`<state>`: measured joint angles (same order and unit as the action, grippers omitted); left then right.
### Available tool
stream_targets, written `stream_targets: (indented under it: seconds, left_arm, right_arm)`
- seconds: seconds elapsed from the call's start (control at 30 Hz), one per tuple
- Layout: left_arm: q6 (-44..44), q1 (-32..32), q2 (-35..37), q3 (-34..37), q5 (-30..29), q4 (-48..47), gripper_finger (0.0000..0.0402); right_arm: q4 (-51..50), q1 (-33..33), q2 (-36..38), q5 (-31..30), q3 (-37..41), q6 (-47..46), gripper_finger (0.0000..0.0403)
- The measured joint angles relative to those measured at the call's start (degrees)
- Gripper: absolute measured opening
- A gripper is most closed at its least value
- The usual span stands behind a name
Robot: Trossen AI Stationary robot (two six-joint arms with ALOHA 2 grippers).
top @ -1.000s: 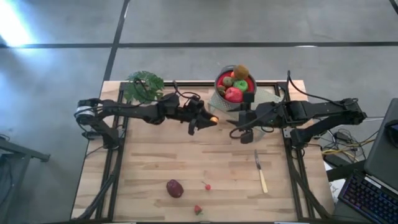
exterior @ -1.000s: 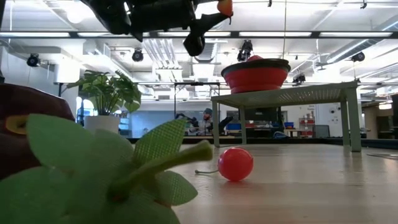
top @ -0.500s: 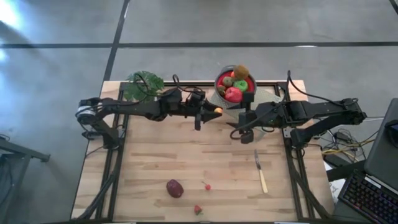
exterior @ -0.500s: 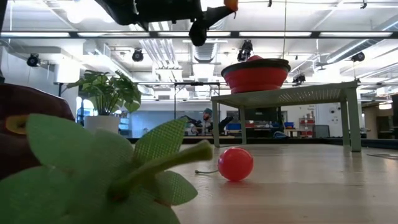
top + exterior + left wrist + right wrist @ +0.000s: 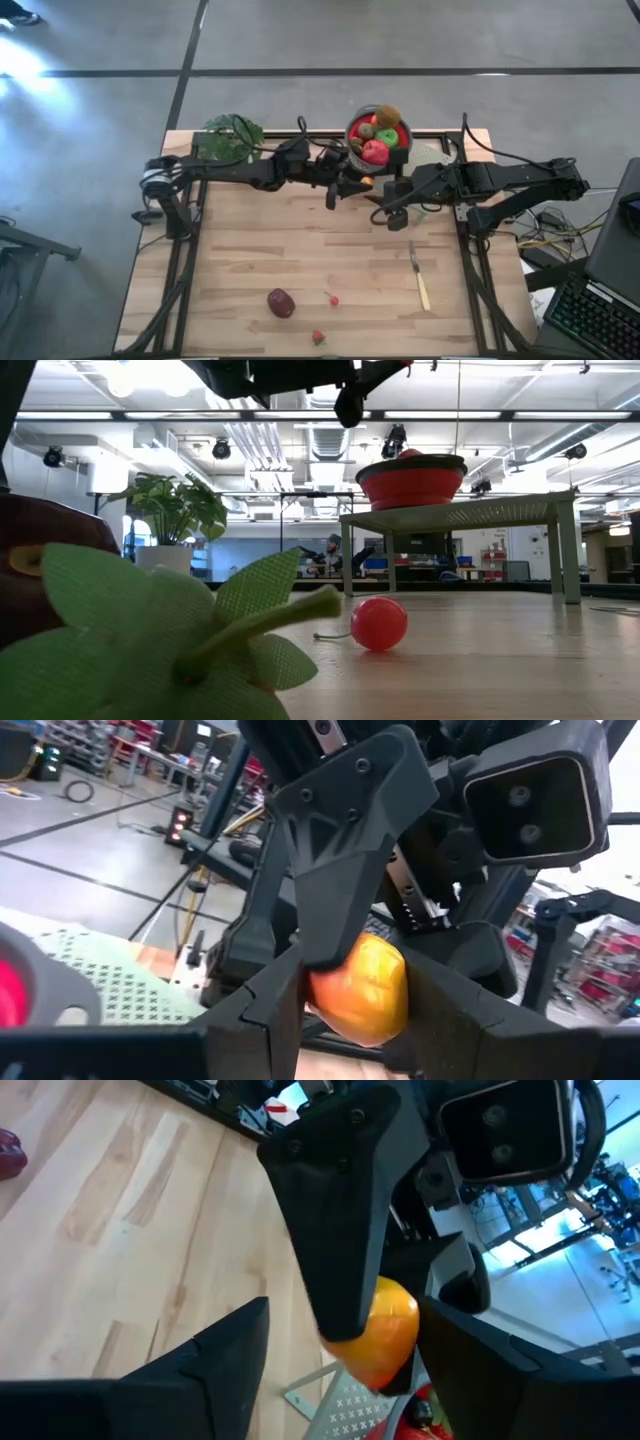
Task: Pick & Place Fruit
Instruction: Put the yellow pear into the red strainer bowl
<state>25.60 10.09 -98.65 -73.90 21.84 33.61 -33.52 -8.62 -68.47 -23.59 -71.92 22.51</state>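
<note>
My left gripper [image 5: 358,184] reaches across the far middle of the table, shut on a small orange fruit [image 5: 366,181]. My right gripper [image 5: 382,198] meets it from the right, open, its fingers [image 5: 225,1365] standing on either side of the orange fruit [image 5: 378,1330]. A red bowl [image 5: 356,122] heaped with fruit sits on a raised mesh stand [image 5: 460,512] just beyond. On the near part of the table lie a maroon plum [image 5: 281,302], a small red cherry [image 5: 334,299] and a strawberry [image 5: 318,338]. My left gripper pinches the orange fruit's two opposite sides [image 5: 330,995] between its two fingers [image 5: 265,1010]. The fingers come about level from the table's left. The fruit is lifted well clear of the table. My right gripper: I cannot tell whether a finger touches the fruit.
A leafy potted plant [image 5: 230,136] stands at the far left corner. A pale-handled knife [image 5: 420,278] lies on the table's right half. The two grippers are close together in front of the bowl's stand. Bare wood lies across the middle of the table [image 5: 250,250].
My left gripper has carried the orange fruit toward the table's right edge and a little upward, up to my right gripper beside the bowl. The fruit stays between its fingers, clear of the table.
</note>
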Motion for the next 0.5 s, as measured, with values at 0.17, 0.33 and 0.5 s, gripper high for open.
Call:
stream_targets:
  seconds: [0.17,0.33,0.5]
  left_arm:
    - [0.0,0.0,-0.2,-0.5,0.2,0.0,0.0154]
    - [0.0,0.0,-0.2,-0.3,0.3,-0.1,0.0154]
    - [0.3,0.0,0.0,-0.2,0.0,0.1,0.0157]
  right_arm:
    - [0.1,0.0,0.0,-0.5,0.0,0.2,0.0208]
    - [0.8,0.1,0.0,-0.7,0.0,0.2,0.0164]
    - [1.4,0.1,0.0,-0.8,0.0,1.5,0.0119]
